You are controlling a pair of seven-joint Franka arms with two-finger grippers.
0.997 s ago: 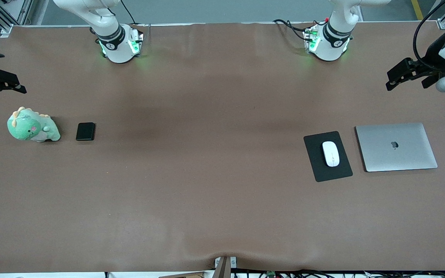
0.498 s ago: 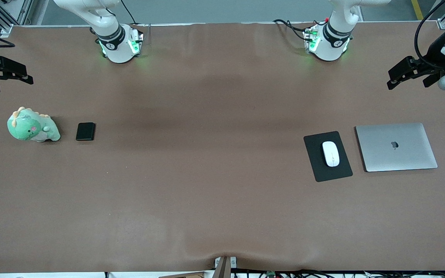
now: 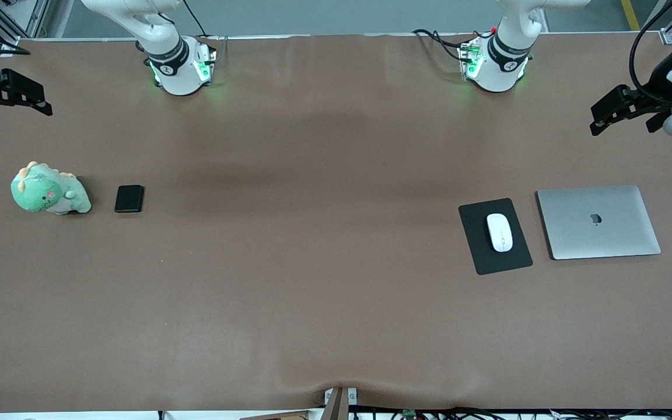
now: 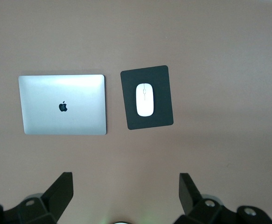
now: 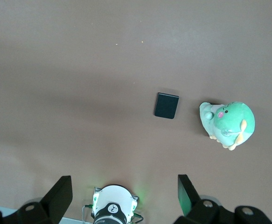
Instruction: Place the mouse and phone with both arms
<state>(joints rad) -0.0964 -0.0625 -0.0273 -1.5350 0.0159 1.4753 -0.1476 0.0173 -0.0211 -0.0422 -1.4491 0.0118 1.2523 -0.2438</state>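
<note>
On the tabletop | mouse (image 3: 500,232) is seen on a pad (image 3: 494,235) beside a laptop (image 3: 598,221) | phone (image 3: 129,198) beside a plush (image 3: 49,190) | left gripper (image 3: 622,109) and right gripper (image 3: 6,93) are held wide, empty, over the end edges

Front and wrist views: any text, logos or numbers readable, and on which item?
No readable words or numbers.
Laptop: dark apple-shaped logo on its closed lid, no lettering.
Arm bases: small light marks on the black bands, too small to read.
Mouse, phone, mouse pad: blank.
</note>
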